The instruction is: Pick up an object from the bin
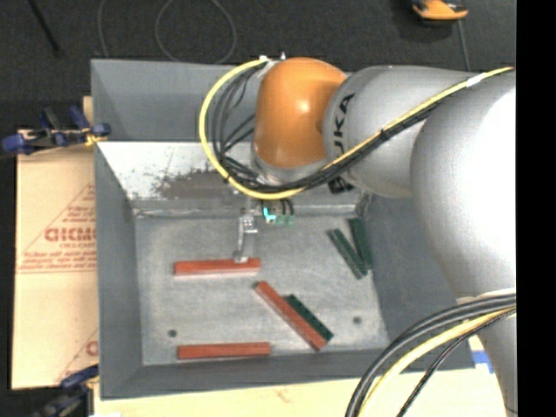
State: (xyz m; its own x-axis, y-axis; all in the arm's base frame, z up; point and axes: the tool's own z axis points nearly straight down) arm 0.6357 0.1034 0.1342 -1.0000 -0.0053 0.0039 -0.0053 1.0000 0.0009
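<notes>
Three flat red-brown bars (224,350) lie in the bin (117,259), and the gripper (246,254) stands over the right end of the farthest bar (208,268), its jaws' state impossible to tell; that bar looks stiff, light and thin, best pinched across its narrow width.

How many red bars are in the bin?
3 red bars: one mid-bin by the gripper, one diagonal beside a green bar, one along the near wall. The arm may hide more.
</notes>
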